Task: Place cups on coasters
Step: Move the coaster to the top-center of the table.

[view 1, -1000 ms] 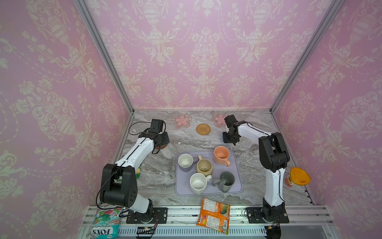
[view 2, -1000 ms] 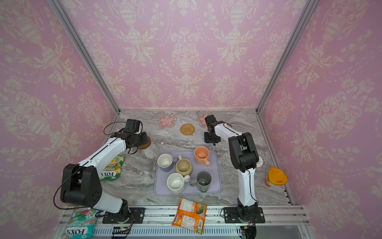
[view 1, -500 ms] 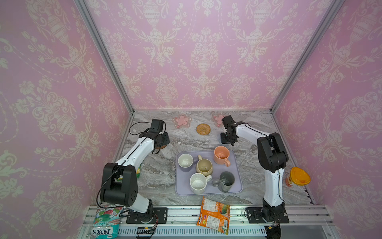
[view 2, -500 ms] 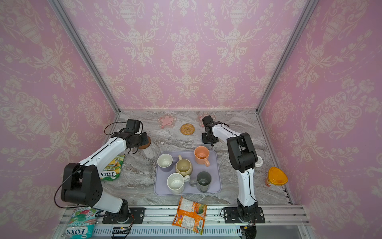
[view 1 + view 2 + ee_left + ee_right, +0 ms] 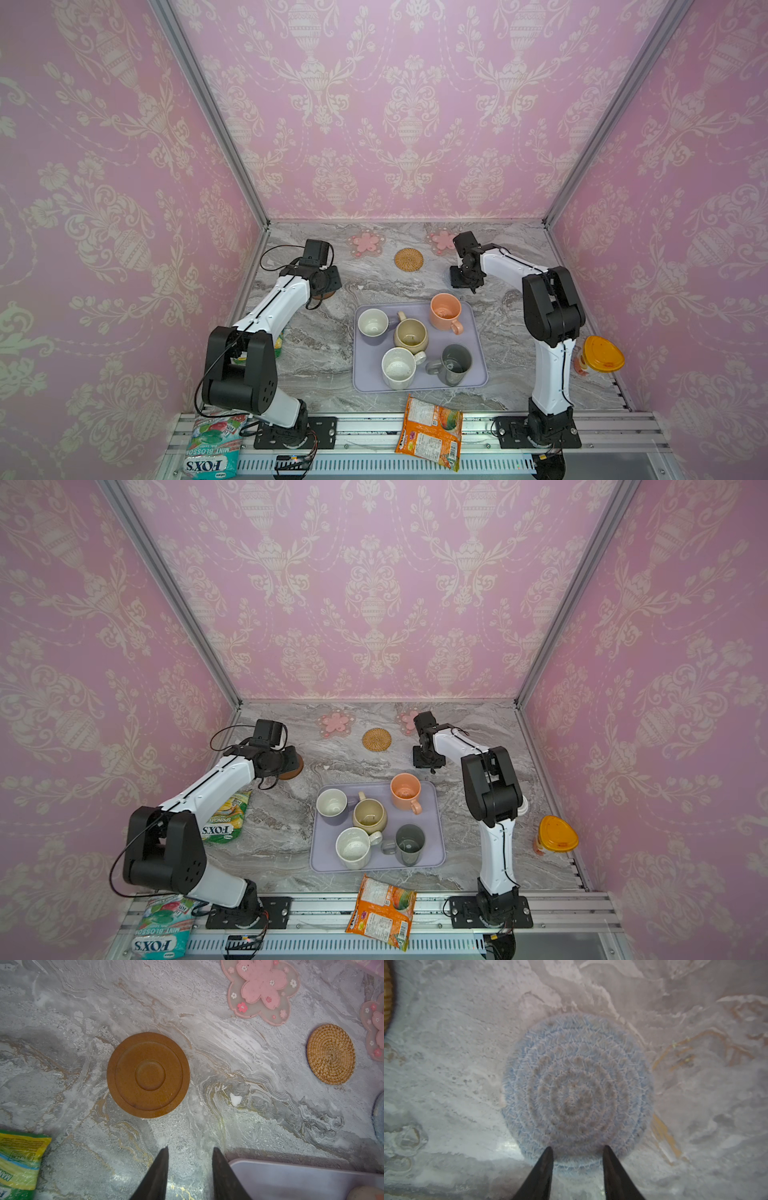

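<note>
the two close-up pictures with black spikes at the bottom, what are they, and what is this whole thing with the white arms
It is a robot with two white arms, each ending in a two-fingered hand. The two wide pictures come from two cameras above. Each close-up comes from a camera on an arm's wrist; the spikes are that hand's fingers. The left hand looks down at a brown wooden coaster, the right hand at a grey-blue coaster. Both are open, holding nothing. Also on the marble table: a rattan coaster, two pink flower coasters and a lavender tray bearing five mugs.
</note>
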